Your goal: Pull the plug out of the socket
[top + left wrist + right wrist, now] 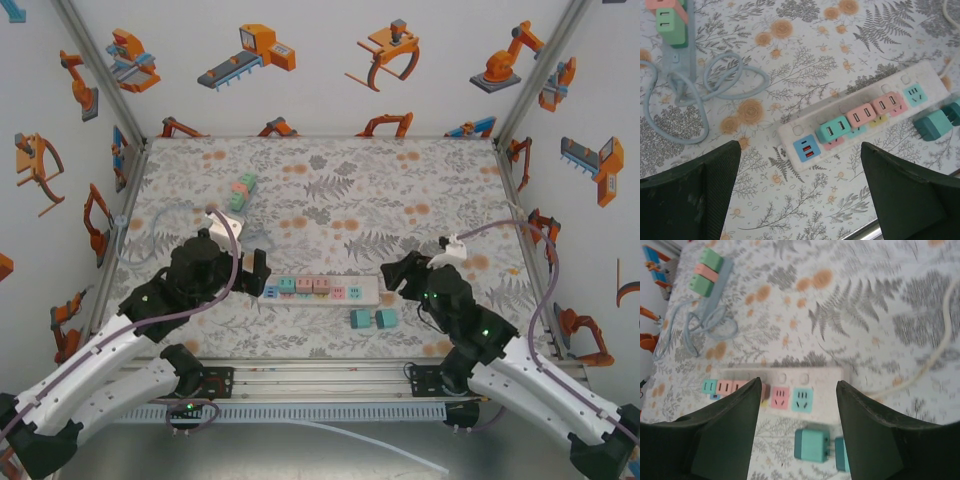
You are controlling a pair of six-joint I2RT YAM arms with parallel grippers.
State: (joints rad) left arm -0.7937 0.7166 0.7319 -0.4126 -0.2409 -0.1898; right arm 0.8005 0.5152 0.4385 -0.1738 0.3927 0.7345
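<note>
Flowered cloth covers the table [400, 190]. Near the middle of its near edge lies a white power strip [318, 290] with three plugs [860, 116] seated in it. Two teal plugs [372, 319] lie loose just beside it. By the strip's left end the left gripper [800, 190] gapes wide. Over its right end the right gripper [799, 410] hangs, fingers apart, holding nothing.

A white power strip [788, 141] lies flat on the bench [300, 180]. One teal plug [834, 128] and two pink plugs [861, 115] stand side by side in its sockets. Two loose plugs [360, 318], both teal, lie on their sides just beside its near edge.
</note>
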